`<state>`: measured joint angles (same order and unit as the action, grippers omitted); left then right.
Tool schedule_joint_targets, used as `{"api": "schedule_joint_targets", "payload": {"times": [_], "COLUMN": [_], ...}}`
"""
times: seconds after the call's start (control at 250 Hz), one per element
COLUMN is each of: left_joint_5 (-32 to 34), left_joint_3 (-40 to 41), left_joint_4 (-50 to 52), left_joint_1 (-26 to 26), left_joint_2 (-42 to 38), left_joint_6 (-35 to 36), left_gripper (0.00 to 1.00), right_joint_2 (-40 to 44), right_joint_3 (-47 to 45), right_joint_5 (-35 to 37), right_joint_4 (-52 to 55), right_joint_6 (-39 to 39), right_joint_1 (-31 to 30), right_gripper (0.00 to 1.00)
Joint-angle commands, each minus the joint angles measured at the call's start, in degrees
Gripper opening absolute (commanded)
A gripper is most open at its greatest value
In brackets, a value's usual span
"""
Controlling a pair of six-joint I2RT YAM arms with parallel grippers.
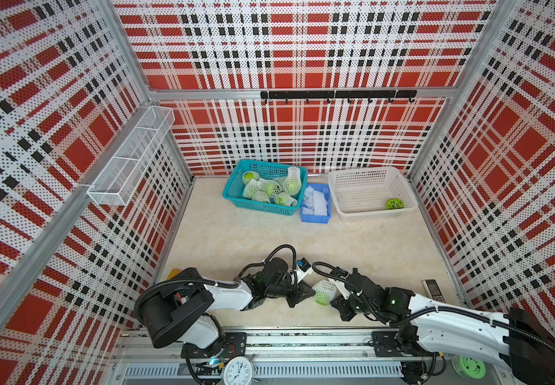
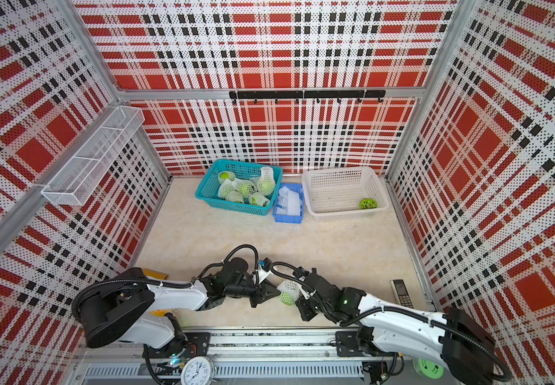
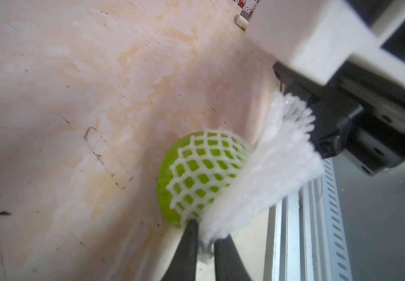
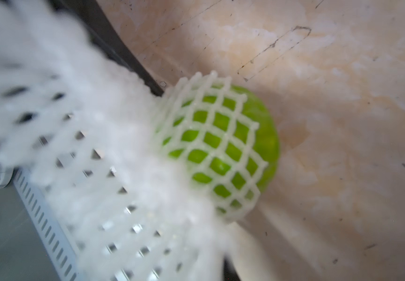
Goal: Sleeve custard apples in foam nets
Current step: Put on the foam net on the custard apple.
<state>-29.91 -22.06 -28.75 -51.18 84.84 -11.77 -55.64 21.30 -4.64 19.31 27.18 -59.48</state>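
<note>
Custard apple (image 1: 321, 298) half-netted — marbled tabletop (image 1: 236, 240), plaid walls (image 1: 302, 50).

Eight custard apples (image 1: 272, 190) show in both top views. Six are netted in the one teal basket (image 1: 233, 191). The seventh (image 1: 321, 298) is half inside its foam net (image 1: 325, 286) near the counter's (image 1: 236, 240) front. Spare foam nets (image 1: 316, 200) are heaped in one blue bin (image 1: 316, 218), too tangled to count. There is one white basket (image 1: 342, 186), one green disc (image 1: 393, 204), one remote (image 1: 433, 290), one alarm clock (image 1: 238, 370) and two robot arms (image 1: 229, 295) (image 1: 436, 311).
</note>
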Motion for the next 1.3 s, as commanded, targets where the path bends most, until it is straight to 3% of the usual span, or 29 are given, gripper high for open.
{"api": "schedule_joint_targets", "payload": {"times": [0.0,0.276,0.708,0.836,1.144,1.232,1.296], "left_joint_5": [-1.8,-1.39,-1.44,-1.89,-0.24,0.44,1.14], "left_joint_3": [0.09,0.18,-2.16,-3.05,-0.38,0.6,1.06], "left_joint_4": [4.67,4.67,4.7,4.67,4.75,4.83,4.94], "left_joint_1": [-0.9,-0.63,0.28,1.16,2.25,2.47,2.51], "left_joint_2": [3.2,3.7,5.62,5.03,-2.74,-5.51,-6.96], "left_joint_6": [-0.64,0.03,0.43,0.48,-0.54,-1.05,-0.97], "left_gripper": [0.17,0.18,0.17,0.17,0.2,0.3,0.32], "right_joint_2": [-2.59,1.72,0.9,0.05,-5.13,-6.01,-6.58], "right_joint_3": [0.54,-0.11,1.08,2.5,5.29,6.01,6.45], "right_joint_5": [1.65,6.27,4.35,3.21,0.09,-0.28,-0.69], "right_joint_4": [-1.82,-0.78,-0.41,-0.7,-2.23,-2.61,-2.61], "right_joint_6": [-1.26,-0.44,-1.27,-4.56,-7.54,-7.91,-8.21], "right_joint_1": [-0.38,1.39,7.24,8.96,9.38,9.37,9.33], "right_gripper": [0.0,0.0,0.0,0.0,0.0,0.0,0.0]}}
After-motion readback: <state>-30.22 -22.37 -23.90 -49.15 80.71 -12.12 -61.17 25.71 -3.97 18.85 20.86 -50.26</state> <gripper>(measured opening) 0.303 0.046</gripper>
